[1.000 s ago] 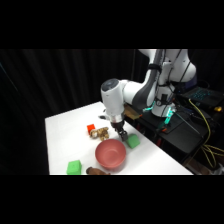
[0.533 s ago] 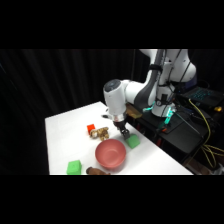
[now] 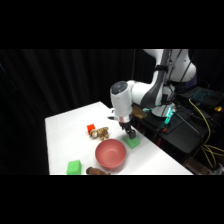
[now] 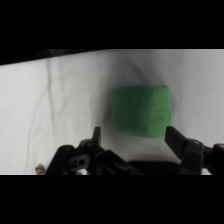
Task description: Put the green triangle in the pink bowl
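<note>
The end effector (image 3: pixel 129 133) hangs low over the right side of the bench (image 3: pixel 65 130), right above the green triangle (image 3: pixel 133 142), which sits flat on the bench just beside the pink bowl (image 3: pixel 110 153), on the side nearer the arm's base. Looking down past the wrist, its fingers (image 4: pixel 174 138) are spread wide, one on each side of the green block, holding nothing yet. I would say it is lined up like that so the two fingers can drop around the block and squeeze its sides; whether the tips already touch the bench I cannot tell from here.

The bowl looks empty, its inside a plain smooth pink with nothing lying in it, so the drop-off spot is free and close by, only a short lift and carry away.

Behind the bowl sits a small clutter: a red block (image 3: pixel 91 128) and a tan lumpy thing (image 3: pixel 102 133) touching it. A brighter green cube (image 3: pixel 74 167) stands well apart at the front left, and a dark brown object (image 3: pixel 97 171) lies near the bowl's front edge.
</note>
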